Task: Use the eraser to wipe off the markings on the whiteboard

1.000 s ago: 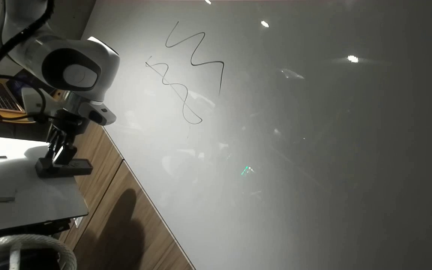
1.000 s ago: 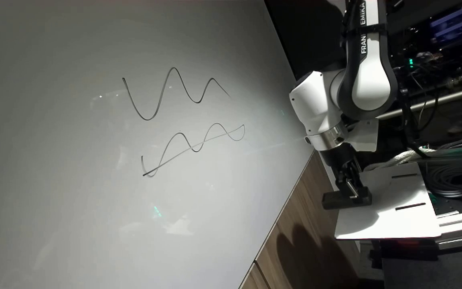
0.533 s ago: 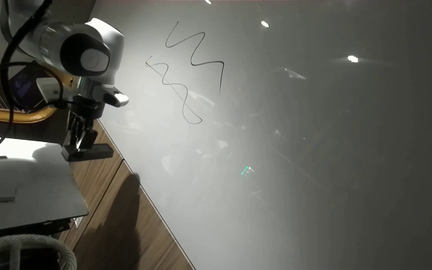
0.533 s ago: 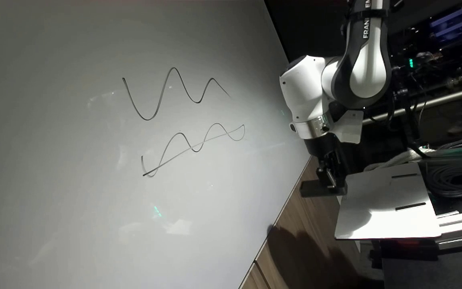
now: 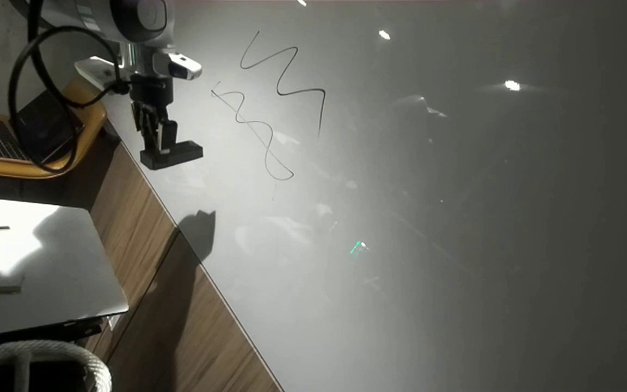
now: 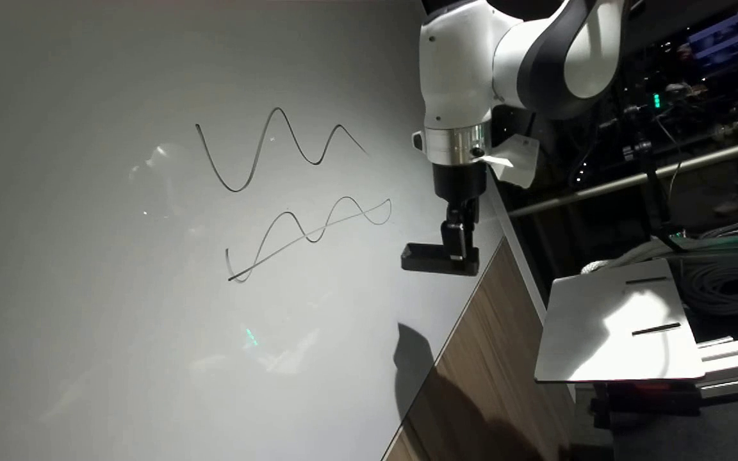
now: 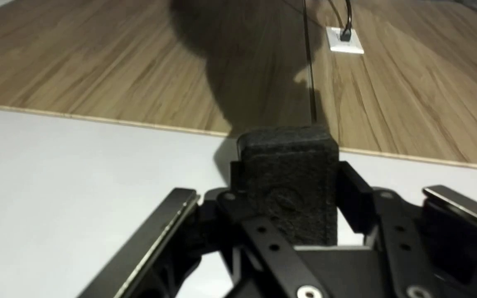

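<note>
The fingers stand partly apart, clamped on the eraser from both sides. The eraser is in front of the board, apart from it, near its edge; the markings are on the board.

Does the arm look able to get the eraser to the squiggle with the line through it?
Probably yes: the gripper holds the eraser, and both exterior views show nothing between it and that squiggle on the whiteboard. How far the arm stretches isn't shown.
</note>
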You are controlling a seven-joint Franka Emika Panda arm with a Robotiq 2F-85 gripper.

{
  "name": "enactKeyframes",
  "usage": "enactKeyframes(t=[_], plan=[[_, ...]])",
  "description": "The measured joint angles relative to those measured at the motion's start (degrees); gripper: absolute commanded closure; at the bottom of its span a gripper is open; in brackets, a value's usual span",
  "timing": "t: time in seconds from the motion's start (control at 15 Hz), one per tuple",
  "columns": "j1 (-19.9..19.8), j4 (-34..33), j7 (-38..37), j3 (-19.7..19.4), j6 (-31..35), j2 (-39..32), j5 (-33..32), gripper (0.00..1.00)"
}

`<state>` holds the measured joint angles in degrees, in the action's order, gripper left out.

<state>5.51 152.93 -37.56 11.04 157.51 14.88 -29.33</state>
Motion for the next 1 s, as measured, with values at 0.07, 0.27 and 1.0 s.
enactKeyframes(t=[0.07, 0.27, 1.0], plan=[[0.10, -1.41, -0.95, 1.31, 0.00, 0.65, -0.80, 0.70], [0.13, -6.90, -4.15, 5.31, 0.00, 1.13, -3.62, 0.70], [-4.22, -32.70, -13.11, 13.71, -0.58, -3.57, -21.04, 0.70]])
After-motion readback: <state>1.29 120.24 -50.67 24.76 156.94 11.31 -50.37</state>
